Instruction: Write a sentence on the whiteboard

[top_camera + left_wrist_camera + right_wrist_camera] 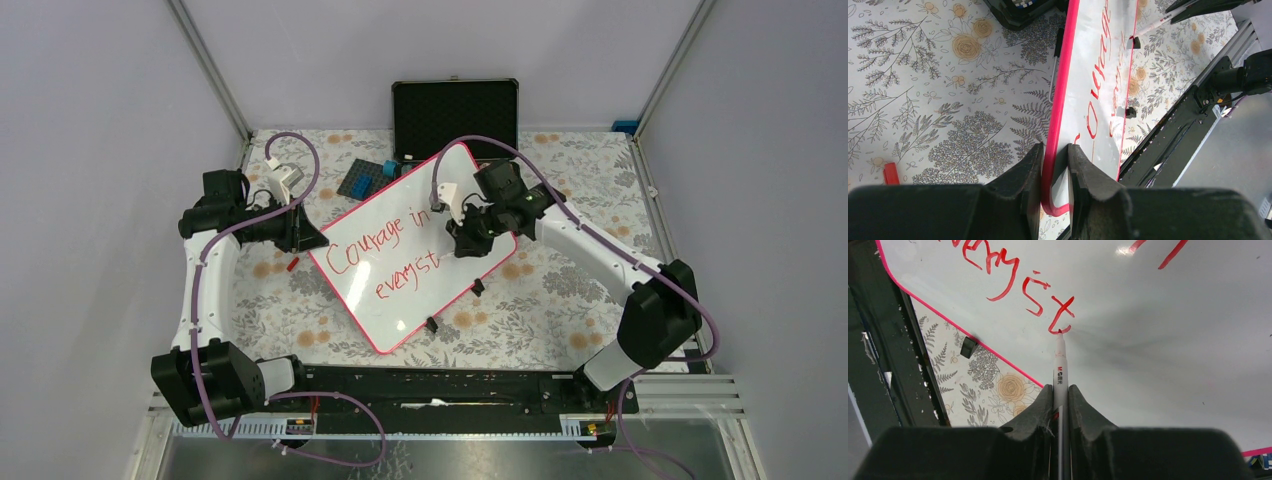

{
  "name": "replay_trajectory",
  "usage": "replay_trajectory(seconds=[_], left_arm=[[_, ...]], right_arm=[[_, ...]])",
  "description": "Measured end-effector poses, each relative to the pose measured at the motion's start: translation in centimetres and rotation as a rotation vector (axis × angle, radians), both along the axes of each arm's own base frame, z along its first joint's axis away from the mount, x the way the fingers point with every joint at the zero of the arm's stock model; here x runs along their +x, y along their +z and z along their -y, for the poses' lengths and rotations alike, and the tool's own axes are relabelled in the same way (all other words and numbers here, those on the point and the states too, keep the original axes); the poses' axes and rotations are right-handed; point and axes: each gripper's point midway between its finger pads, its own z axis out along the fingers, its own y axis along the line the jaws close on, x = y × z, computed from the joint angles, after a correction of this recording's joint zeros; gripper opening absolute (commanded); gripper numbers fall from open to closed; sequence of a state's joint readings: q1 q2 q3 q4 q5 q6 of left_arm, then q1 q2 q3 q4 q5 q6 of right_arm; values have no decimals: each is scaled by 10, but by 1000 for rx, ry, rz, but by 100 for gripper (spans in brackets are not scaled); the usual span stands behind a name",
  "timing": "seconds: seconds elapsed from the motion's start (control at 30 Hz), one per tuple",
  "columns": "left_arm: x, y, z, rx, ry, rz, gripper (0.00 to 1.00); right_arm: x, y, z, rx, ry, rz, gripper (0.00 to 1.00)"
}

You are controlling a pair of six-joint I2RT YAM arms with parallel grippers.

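From above, the whiteboard (405, 300) lies slantwise on the flowered table (560, 290) between my arms; the sentence (385, 250) reads "Courage in" over "every st"; my left gripper (310, 235) sits at the board's left corner and my right gripper (465, 240) hangs over the writing. At my left wrist, my left gripper (1055, 150) is clamped on the whiteboard's (1080, 75) pink frame. At my right wrist, my right gripper (1061, 390) is clenched on the marker (1060, 365); its tip touches the last "t" of the sentence (1013, 280) on the whiteboard (1173, 340).

Lab test cell: aluminium frame (211, 70), plain walls (90, 150).
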State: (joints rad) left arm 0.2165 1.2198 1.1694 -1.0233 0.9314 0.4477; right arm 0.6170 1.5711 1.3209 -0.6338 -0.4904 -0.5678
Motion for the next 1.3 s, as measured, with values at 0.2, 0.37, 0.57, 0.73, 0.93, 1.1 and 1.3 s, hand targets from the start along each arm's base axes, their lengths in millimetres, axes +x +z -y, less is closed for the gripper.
replay_trajectory(seconds=[0.2,0.37,0.57,0.73,0.93,1.1,1.3], left_arm=[[0,0,0,0,-1,0,2],[0,0,0,0,-1,0,2],[0,0,0,0,-1,0,2],[0,0,0,0,-1,0,2],[0,0,0,0,-1,0,2],[0,0,0,0,-1,0,2],[0,0,0,0,-1,0,2]], right_arm=[[6,3,11,23,-29,-25,0],[15,4,20,38,-63,-34,0],[17,7,18,61,-68,-34,0],[19,8,17,68,-68,-27,0],[17,8,14,67,-59,-28,0],[11,6,7,63,-35,-33,0],[10,1,5,51,-29,-40,0]])
